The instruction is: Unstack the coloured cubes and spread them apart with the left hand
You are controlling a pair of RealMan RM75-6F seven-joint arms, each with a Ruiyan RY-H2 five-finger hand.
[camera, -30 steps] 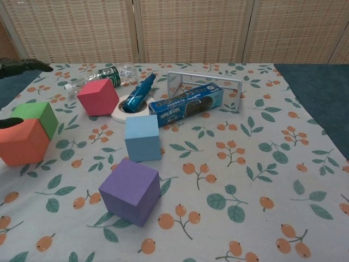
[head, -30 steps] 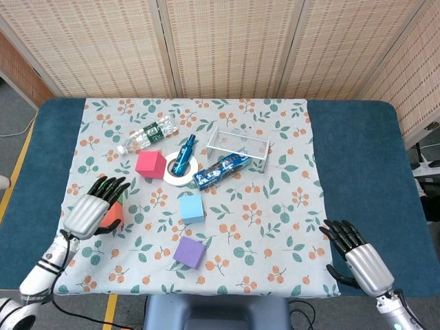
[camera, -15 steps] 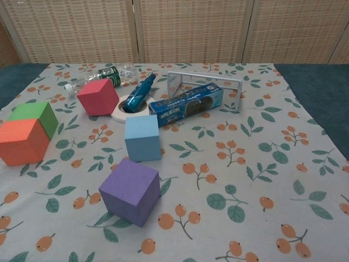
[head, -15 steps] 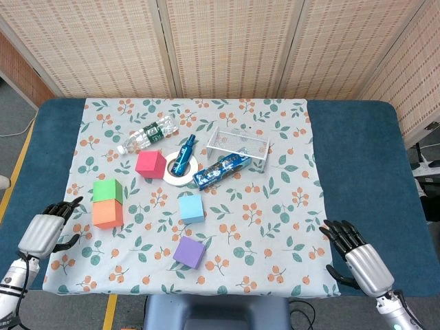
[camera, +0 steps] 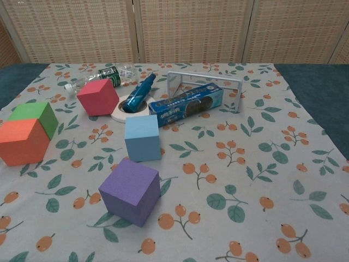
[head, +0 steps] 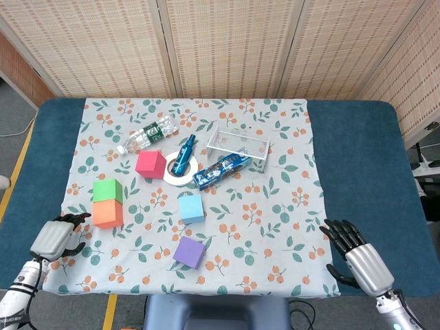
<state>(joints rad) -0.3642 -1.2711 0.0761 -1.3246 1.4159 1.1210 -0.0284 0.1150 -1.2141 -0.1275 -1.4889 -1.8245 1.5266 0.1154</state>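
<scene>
Five cubes sit singly on the flowered cloth (head: 275,206). A green cube (head: 108,190) (camera: 34,115) touches the orange cube (head: 108,214) (camera: 22,141) in front of it at the left. The red cube (head: 150,163) (camera: 98,96) lies further back. In the middle stands the light blue cube (head: 192,207) (camera: 142,137), with the purple cube (head: 189,252) (camera: 131,191) nearest the front. My left hand (head: 58,237) hovers at the front left corner, clear of the orange cube and holding nothing. At the front right edge my right hand (head: 359,258) is empty with fingers spread. Neither hand shows in the chest view.
Behind the cubes lie a plastic bottle (head: 148,135) (camera: 101,76), a white tape ring (head: 180,172) (camera: 121,113) with a blue tube (head: 183,157) (camera: 139,93) across it, a blue packet (head: 222,170) (camera: 185,103) and a wire rack (head: 239,144) (camera: 204,82).
My left hand has drawn back from over the orange and green cubes to the front left corner, uncovering them. The cubes and the right hand have not moved.
</scene>
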